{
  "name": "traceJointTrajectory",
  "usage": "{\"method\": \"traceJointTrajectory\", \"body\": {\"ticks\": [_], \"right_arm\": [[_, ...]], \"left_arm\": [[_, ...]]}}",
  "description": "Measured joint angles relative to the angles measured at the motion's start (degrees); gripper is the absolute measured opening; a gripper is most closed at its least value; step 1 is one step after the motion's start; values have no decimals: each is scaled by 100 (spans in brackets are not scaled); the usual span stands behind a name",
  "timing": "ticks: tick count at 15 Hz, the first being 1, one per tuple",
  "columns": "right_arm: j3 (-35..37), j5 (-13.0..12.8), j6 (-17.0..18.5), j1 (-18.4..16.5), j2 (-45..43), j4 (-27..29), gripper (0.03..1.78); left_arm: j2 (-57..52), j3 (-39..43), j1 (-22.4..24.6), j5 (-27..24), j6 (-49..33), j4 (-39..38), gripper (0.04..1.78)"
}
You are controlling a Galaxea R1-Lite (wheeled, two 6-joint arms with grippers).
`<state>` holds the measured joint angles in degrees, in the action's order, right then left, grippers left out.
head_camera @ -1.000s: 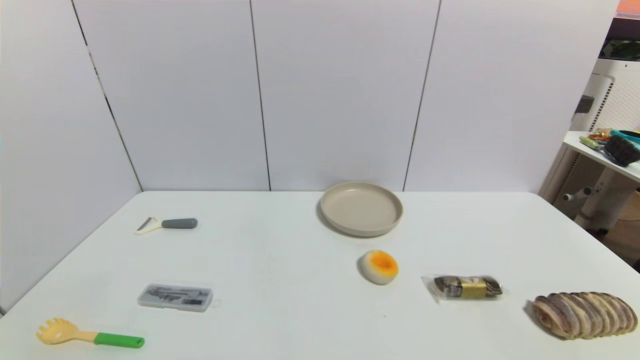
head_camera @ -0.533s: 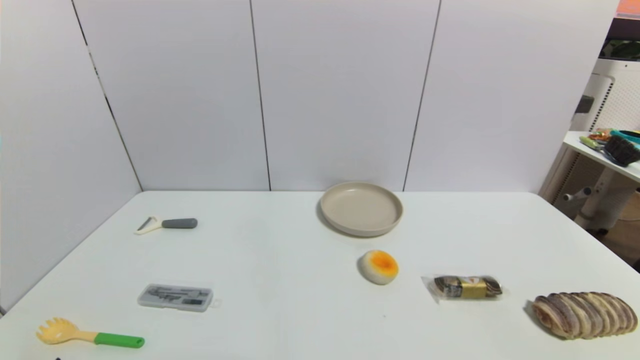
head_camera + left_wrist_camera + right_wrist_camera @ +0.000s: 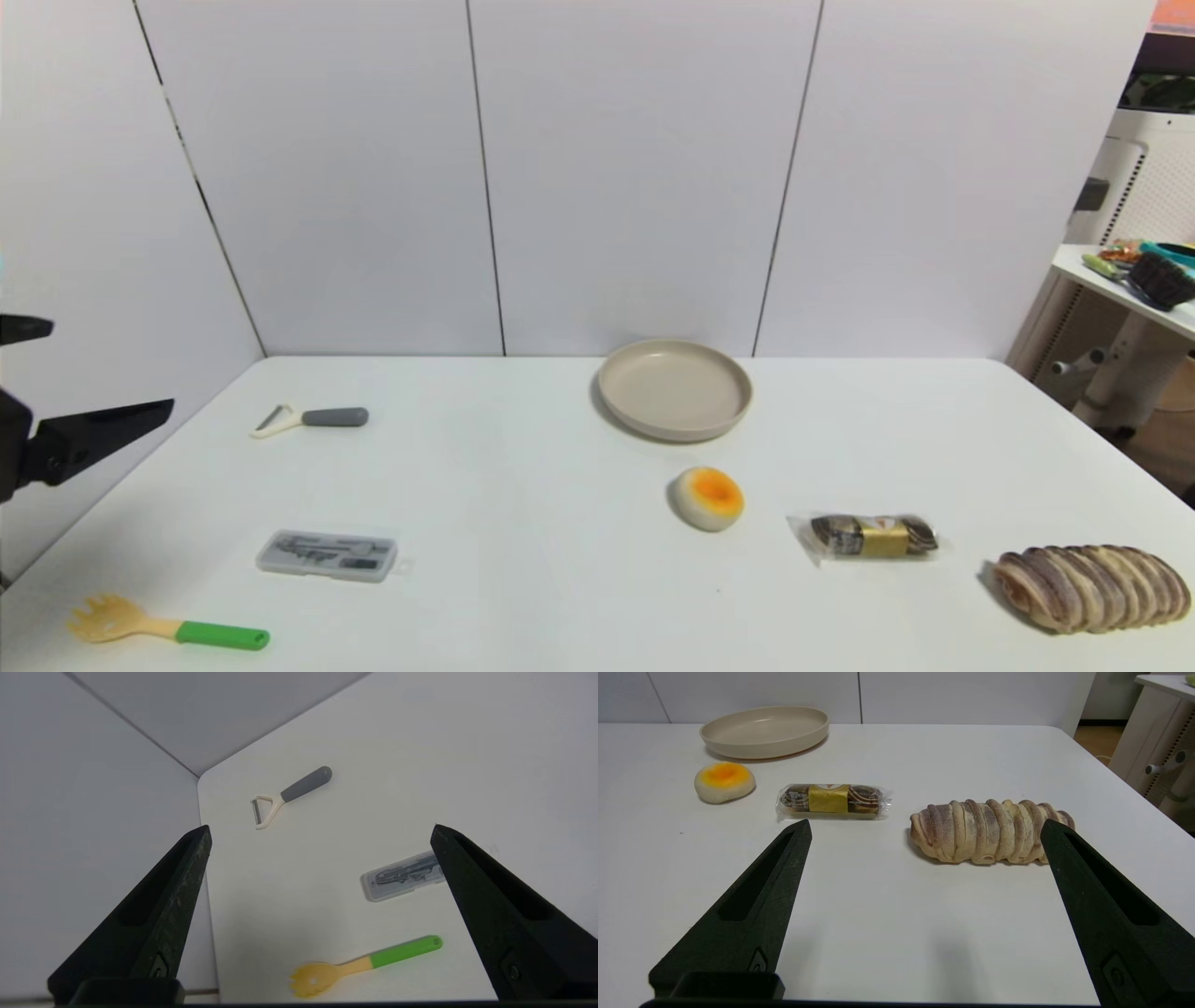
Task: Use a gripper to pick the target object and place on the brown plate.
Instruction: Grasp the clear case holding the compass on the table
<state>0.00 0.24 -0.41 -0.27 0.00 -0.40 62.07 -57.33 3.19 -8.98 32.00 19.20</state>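
Grey plastic case (image 3: 328, 555) flat on desk (image 3: 523, 523), near left, untouched; yellow-green pasta fork (image 3: 168, 627) just nearer, peeler (image 3: 311, 417) farther. Brown plate (image 3: 674, 388) far centre, well apart from case. Left claw (image 3: 320, 828) raised at left desk edge, fingers wide apart, holding nothing. Right claw (image 3: 924, 828) low at near right, wide apart, holding nothing, bread loaf (image 3: 990, 830) and wrapped snack (image 3: 833, 800) ahead.
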Motion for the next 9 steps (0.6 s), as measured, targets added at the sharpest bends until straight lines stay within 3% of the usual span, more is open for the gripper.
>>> {"method": "traceJointTrajectory", "body": {"ticks": [3, 5, 7, 9], "right_arm": [[0, 0, 0, 0, 0, 0, 169], [0, -2, 0, 0, 0, 0, 169], [0, 0, 0, 0, 0, -1, 169], [0, -2, 0, 0, 0, -1, 169]], "left_arm": [[1425, -1264, 105, -683, 2182, 1833, 169], [2191, -1576, 143, -958, 3556, 2861, 169], [2855, -1708, 165, -1050, 4671, 3394, 169], [3423, -1797, 166, -1074, 5220, 3446, 169]]}}
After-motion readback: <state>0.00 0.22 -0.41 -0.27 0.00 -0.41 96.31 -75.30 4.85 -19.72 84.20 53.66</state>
